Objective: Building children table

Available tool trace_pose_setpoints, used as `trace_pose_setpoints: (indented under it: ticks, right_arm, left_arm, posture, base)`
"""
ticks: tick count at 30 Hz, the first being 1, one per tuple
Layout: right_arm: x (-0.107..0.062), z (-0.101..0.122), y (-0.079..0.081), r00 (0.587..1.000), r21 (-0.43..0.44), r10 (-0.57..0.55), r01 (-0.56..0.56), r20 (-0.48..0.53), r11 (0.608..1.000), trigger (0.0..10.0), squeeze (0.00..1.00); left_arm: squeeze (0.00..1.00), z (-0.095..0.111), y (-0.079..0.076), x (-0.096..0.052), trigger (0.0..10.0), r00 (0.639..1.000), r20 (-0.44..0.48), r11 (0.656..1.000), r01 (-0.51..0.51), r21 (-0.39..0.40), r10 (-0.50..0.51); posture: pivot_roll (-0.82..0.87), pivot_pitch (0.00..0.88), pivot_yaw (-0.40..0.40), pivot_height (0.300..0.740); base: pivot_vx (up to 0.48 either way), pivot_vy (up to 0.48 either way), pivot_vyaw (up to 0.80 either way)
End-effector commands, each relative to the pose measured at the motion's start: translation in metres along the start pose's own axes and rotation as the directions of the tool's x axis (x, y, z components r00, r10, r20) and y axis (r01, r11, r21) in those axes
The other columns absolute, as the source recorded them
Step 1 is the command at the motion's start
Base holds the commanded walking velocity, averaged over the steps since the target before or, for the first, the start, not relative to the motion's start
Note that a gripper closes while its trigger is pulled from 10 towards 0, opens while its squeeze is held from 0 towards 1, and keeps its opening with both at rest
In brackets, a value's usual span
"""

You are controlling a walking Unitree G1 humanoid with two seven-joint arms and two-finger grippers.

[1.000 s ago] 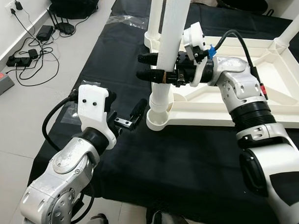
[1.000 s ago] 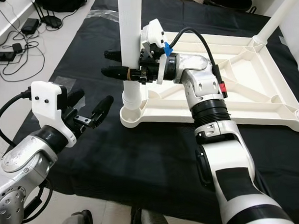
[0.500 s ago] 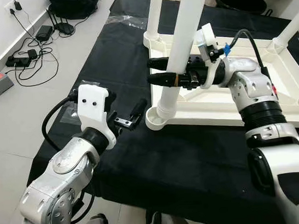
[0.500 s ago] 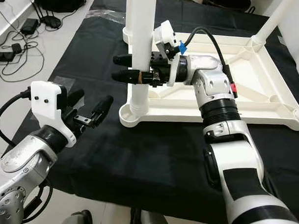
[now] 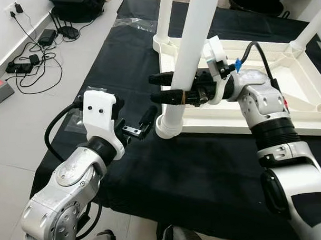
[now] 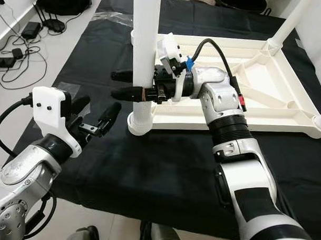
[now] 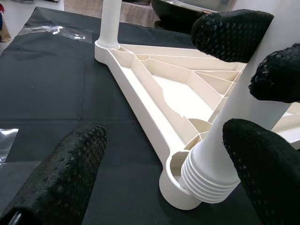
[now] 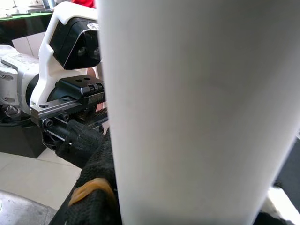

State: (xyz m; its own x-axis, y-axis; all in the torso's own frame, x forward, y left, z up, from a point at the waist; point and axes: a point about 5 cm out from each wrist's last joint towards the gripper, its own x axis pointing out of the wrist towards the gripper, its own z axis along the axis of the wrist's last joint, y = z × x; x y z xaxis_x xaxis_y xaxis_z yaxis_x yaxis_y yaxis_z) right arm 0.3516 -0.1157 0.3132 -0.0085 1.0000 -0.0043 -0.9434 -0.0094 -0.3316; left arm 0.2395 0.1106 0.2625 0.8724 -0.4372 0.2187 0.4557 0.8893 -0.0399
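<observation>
The right gripper (image 5: 167,91) clasps the leg (image 5: 186,61), its ribbed end at the tabletop's (image 5: 285,68) socket (image 7: 176,183); the left gripper (image 5: 137,123), spread, is beside it.

A black cloth (image 5: 121,58) on a table (image 5: 23,119) carries the upturned white tabletop (image 5: 285,73).

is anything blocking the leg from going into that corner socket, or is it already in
Nothing visible blocks it. The right gripper holds the white table leg, tilted, and its ribbed end is already at the corner socket of the upturned tabletop. It is not in yet. The left gripper hovers open beside it.
</observation>
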Motion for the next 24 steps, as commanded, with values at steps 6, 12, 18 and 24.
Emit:
trace_pose_setpoints:
  ticks: [6, 12, 18, 24]
  right_arm:
    - [0.004, -0.004, -0.010, 0.995, -0.014, -0.093, 0.093, -0.025, 0.996, 10.0, 0.00]
    - [0.009, -0.002, -0.010, 0.997, -0.006, -0.071, 0.071, -0.020, 0.997, 10.0, 0.00]
    - [0.005, -0.010, -0.002, 1.000, 0.026, -0.022, 0.023, -0.021, 0.999, 10.0, 0.00]
    - [0.004, -0.026, -0.004, 0.990, 0.034, -0.131, 0.133, -0.052, 0.991, 10.0, 0.00]
  left_arm:
    - [0.00, -0.007, -0.012, -0.008, 10.0, 0.999, -0.022, 0.999, 0.026, -0.033, -0.027]
    - [0.00, -0.023, -0.031, -0.016, 10.0, 0.993, -0.082, 0.993, 0.079, -0.083, -0.086]
    - [0.00, -0.023, -0.029, -0.016, 10.0, 0.994, -0.085, 0.994, 0.067, -0.087, -0.074]
    - [0.00, -0.020, -0.028, -0.014, 10.0, 0.995, -0.069, 0.995, 0.064, -0.075, -0.070]
  posture:
    - [0.06, 0.298, -0.141, 0.740]
    - [0.06, 0.301, -0.146, 0.740]
    - [0.06, 0.302, -0.148, 0.740]
    - [0.05, 0.304, -0.147, 0.740]
  base:
    - [0.000, 0.000, 0.00]
    - [0.000, 0.000, 0.00]
    - [0.000, 0.000, 0.00]
    - [0.000, 0.000, 0.00]
